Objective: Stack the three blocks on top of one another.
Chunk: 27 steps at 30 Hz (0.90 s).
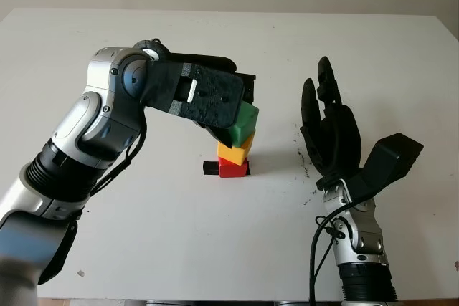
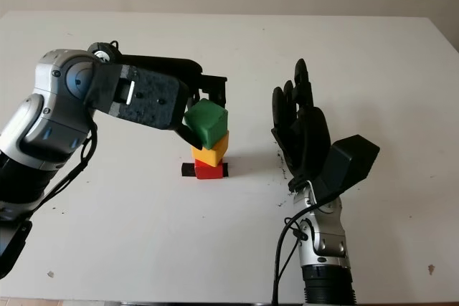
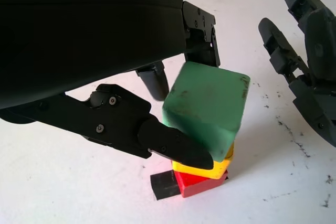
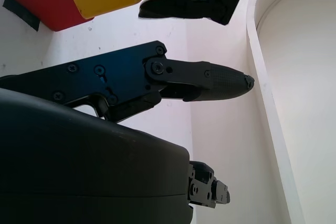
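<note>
From my seat at the controls, nearest to me is the right robot hand (image 2: 305, 130), raised off the white table (image 1: 143, 241) on the right side, palm toward the stack, holding nothing and open. It stands well apart from the blocks, with bare tabletop between them.

Further in, near the middle of the table, sits the stack. The red block (image 1: 233, 168) is at the bottom, resting on the table, with a small black piece (image 1: 210, 168) lying just beside it on its left. The yellow block (image 1: 237, 150) sits on top of the red one, turned a little so its edges do not line up.

On top is the green block (image 2: 206, 121), tilted rather than level, its lower edge touching the yellow block. The left robot hand (image 1: 229, 105) reaches in from the left side and is opening around this green block: in the left wrist view I see one finger (image 3: 176, 145) along the block's lower near side and another finger (image 3: 202, 35) at its far upper side. So the left robot hand is letting go of the green block, right at the top of the stack.

Beyond the stack the table runs back to its far edge against a plain wall.
</note>
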Tool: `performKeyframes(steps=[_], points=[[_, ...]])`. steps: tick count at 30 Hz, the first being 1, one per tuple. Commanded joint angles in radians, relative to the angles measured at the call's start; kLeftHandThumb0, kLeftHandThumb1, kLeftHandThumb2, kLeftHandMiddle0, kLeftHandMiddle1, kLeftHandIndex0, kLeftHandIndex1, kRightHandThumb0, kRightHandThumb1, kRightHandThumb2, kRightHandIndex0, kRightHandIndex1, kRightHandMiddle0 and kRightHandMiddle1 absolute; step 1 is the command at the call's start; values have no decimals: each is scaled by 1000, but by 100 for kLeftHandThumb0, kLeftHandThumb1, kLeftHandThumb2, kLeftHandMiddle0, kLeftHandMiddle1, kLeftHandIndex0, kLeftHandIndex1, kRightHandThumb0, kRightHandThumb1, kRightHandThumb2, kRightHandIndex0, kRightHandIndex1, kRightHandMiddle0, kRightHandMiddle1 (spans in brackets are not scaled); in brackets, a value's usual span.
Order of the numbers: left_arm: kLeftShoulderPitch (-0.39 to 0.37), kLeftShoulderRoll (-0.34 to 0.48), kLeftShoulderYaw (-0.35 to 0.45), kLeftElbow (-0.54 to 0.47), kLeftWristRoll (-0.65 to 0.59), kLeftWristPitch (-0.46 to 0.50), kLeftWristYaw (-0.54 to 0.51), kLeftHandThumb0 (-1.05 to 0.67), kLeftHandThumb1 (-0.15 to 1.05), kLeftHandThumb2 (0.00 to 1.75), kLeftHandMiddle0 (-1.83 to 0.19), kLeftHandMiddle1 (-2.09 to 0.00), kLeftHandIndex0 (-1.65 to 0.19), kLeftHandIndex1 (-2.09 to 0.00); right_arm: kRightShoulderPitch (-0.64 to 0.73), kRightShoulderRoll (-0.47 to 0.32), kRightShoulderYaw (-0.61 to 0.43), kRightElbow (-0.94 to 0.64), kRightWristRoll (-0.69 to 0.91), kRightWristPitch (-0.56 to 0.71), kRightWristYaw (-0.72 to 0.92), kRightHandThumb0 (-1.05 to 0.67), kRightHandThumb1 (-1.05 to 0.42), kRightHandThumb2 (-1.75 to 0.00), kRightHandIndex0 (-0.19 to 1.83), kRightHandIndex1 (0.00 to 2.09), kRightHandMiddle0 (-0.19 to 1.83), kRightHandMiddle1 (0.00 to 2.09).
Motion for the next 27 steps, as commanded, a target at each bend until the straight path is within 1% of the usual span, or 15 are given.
performKeyframes(steps=[1,2,4,7,14,19,22,24,27], points=[[5,16,9,-20,-4,-15,-2,-64,100,5,-17,-19,-16,-53,6,3,2,-10,2,-6,-1,-69,-105,-44,-12,6,-7,6],[7,18,12,-22,-7,-15,-3,-66,100,5,-15,-12,-17,-40,6,4,2,-9,4,-4,-1,-68,-105,-44,-12,6,-7,6],[8,25,13,-21,-14,-19,-8,-68,99,6,-9,-6,-15,-22,5,5,0,-5,7,-3,-1,-68,-105,-44,-12,6,-7,6],[4,33,11,-20,-20,-5,-20,-69,100,6,-5,-3,-11,-13,5,5,1,0,5,-8,0,-68,-105,-44,-11,6,-7,6],[-2,45,4,-34,-6,24,-29,-71,100,5,6,-1,-4,-6,5,6,-1,0,8,-6,1,-69,-105,-42,-11,6,-6,6],[2,50,14,-46,-2,37,-30,-72,99,5,7,-3,-1,-5,5,5,-1,2,11,-6,5,-70,-105,-41,-11,6,-6,6],[8,63,36,-54,-17,39,-25,-74,97,5,13,-2,4,-3,4,4,0,5,7,-11,7,-69,-105,-41,-11,6,-6,6],[13,70,71,-60,-43,58,-22,-77,97,5,17,-1,10,-1,5,3,1,4,6,-11,8,-69,-105,-42,-11,6,-6,6],[28,84,127,-65,-76,80,6,-84,101,7,19,0,17,-1,4,-1,-2,8,9,-11,14,-69,-105,-42,-11,5,-6,5]])
